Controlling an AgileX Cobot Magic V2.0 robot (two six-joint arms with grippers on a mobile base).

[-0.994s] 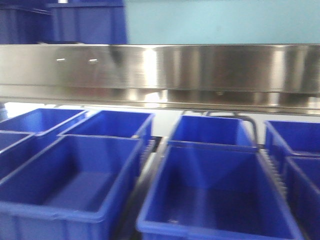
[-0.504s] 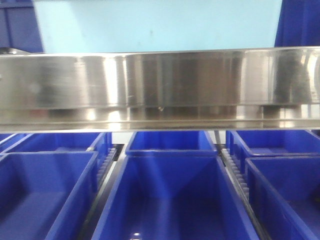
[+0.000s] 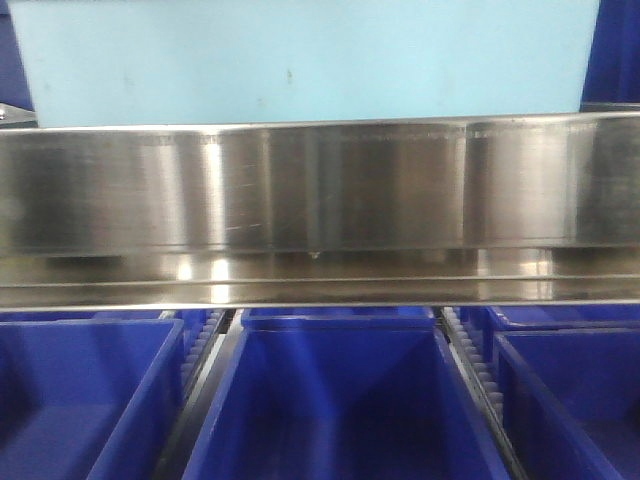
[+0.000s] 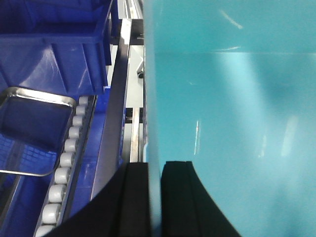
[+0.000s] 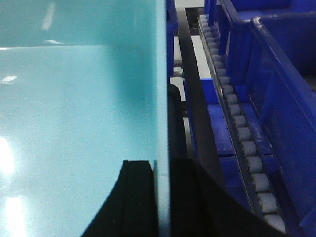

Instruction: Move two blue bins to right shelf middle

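A light blue bin (image 3: 300, 60) fills the top of the front view, above the steel shelf beam (image 3: 320, 200). My left gripper (image 4: 155, 165) is shut on the bin's left wall (image 4: 232, 98), one black finger on each side. My right gripper (image 5: 159, 165) is shut on its right wall (image 5: 74, 89) in the same way. The bin's walls show in the wrist views. Dark blue bins (image 3: 340, 400) stand in rows on the level below the beam.
More dark blue bins sit at left (image 3: 80, 400) and right (image 3: 570, 390) of the lower level. Roller tracks (image 5: 242, 133) run between them. In the left wrist view, a steel tray (image 4: 34, 128) lies beside rollers (image 4: 64, 163) under another dark blue bin (image 4: 54, 54).
The view has shifted: the steel beam now sits lower and looks larger. The light blue bin spans nearly the full width. The dark blue bins below now appear lower and more centred.
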